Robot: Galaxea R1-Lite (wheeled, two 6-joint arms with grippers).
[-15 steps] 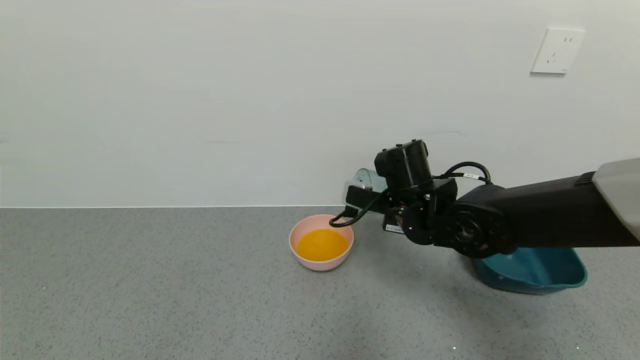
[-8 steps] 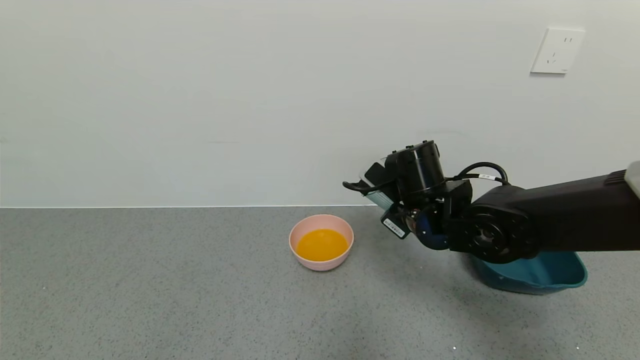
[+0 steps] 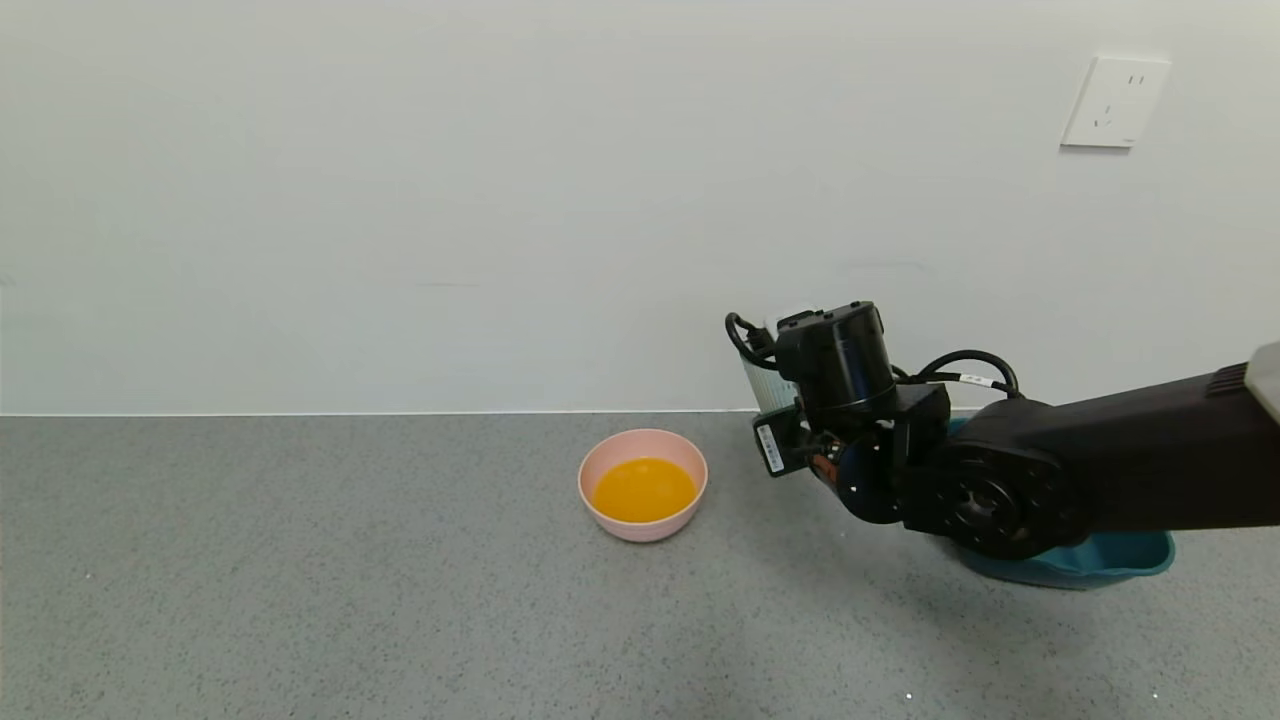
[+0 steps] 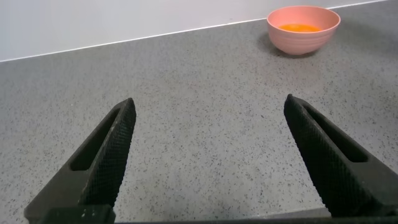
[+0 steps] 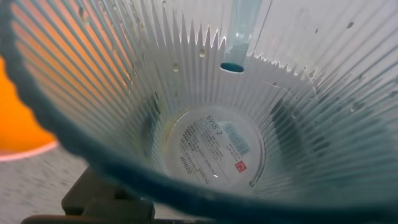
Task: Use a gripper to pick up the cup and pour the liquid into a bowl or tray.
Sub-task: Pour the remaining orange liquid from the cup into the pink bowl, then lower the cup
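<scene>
The pale pink bowl (image 3: pixel 643 484) stands on the grey table and holds the orange liquid (image 3: pixel 643 489). My right gripper (image 3: pixel 785 385) is to the right of the bowl and above the table, shut on the translucent blue-green cup (image 3: pixel 761 388), which stands nearly upright. In the right wrist view the cup (image 5: pixel 211 143) fills the picture: it is empty but for droplets, with a label on its base. My left gripper (image 4: pixel 208 155) hangs open and empty over bare table; the bowl (image 4: pixel 303 38) with its liquid (image 4: pixel 298 27) lies far off from it.
A dark teal tray (image 3: pixel 1110 560) sits on the table under my right arm, right of the bowl. A white wall runs along the table's far edge, with a socket (image 3: pixel 1115 102) high on the right.
My right gripper has swung the cup back from tipped over the bowl to nearly upright and has moved to the right, away from the bowl. The bowl and liquid have not moved.
</scene>
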